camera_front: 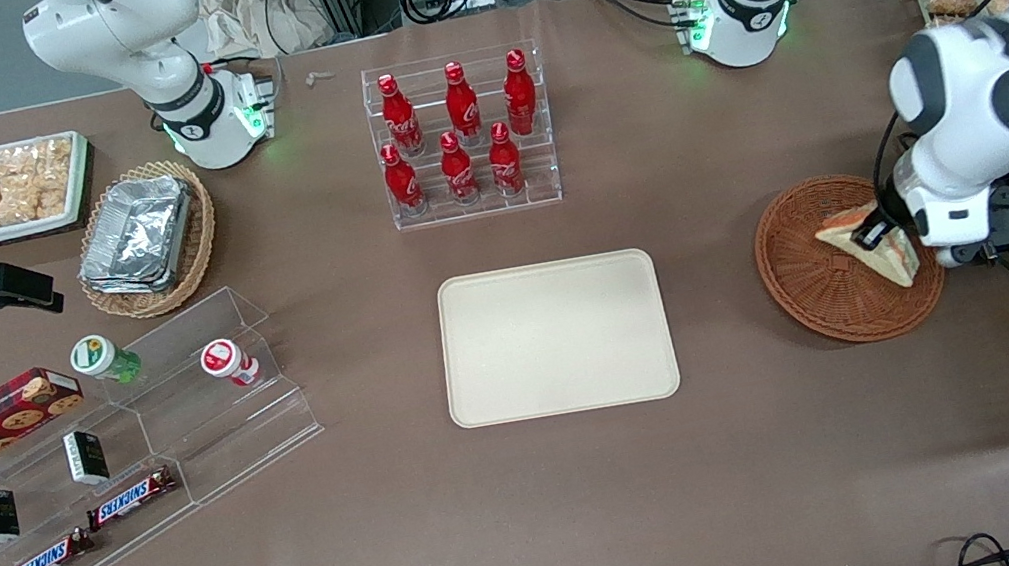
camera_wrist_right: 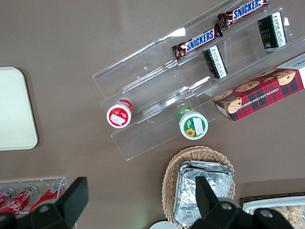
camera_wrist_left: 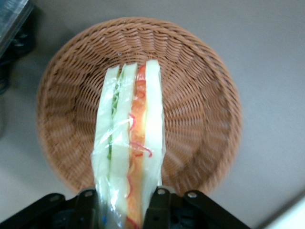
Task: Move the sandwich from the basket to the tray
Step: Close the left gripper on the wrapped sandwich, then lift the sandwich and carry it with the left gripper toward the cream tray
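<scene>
Sandwich (camera_wrist_left: 127, 143), plastic-wrapped with red and green filling, sat clamped between the gripper (camera_wrist_left: 123, 198) fingers (camera_wrist_left: 158, 202) over the basket (camera_wrist_left: 200, 119).

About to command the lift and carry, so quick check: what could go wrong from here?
The gripper is shut on the sandwich at one end only, over slippery wrap; the wedge could droop or slide out mid-carry. The squeeze may also press the soft bread and push filling out. The sandwich is still above the basket, so a low sideways move could catch the rim and drag it. The tray lies in the middle of the table, so the carry is moderate.
</scene>
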Motion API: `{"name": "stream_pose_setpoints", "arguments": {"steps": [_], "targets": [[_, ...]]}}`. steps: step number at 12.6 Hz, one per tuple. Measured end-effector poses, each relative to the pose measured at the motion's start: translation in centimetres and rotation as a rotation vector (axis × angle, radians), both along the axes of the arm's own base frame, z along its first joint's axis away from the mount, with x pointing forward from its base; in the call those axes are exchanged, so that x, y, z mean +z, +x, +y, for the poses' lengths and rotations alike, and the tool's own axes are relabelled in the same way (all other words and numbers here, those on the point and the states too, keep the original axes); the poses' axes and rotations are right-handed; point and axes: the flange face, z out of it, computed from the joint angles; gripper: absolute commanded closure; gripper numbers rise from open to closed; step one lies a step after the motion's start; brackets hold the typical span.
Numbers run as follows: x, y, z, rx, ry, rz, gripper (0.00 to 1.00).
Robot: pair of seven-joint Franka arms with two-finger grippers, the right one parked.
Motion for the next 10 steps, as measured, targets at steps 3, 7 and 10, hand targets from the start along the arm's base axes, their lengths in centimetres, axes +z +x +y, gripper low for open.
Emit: {"name": "stream_pose_setpoints", "arguments": {"steps": [3,7,10], "targets": [[6.8,1.6,-4.9,-0.089,-0.005,-0.008,1.0],[9.2,1.1,-13.9,-0.309,-0.025,-0.047,1.0],[9.3,-0.5,-22.8,-0.471,-0.048,-0.055,1.0]]}}
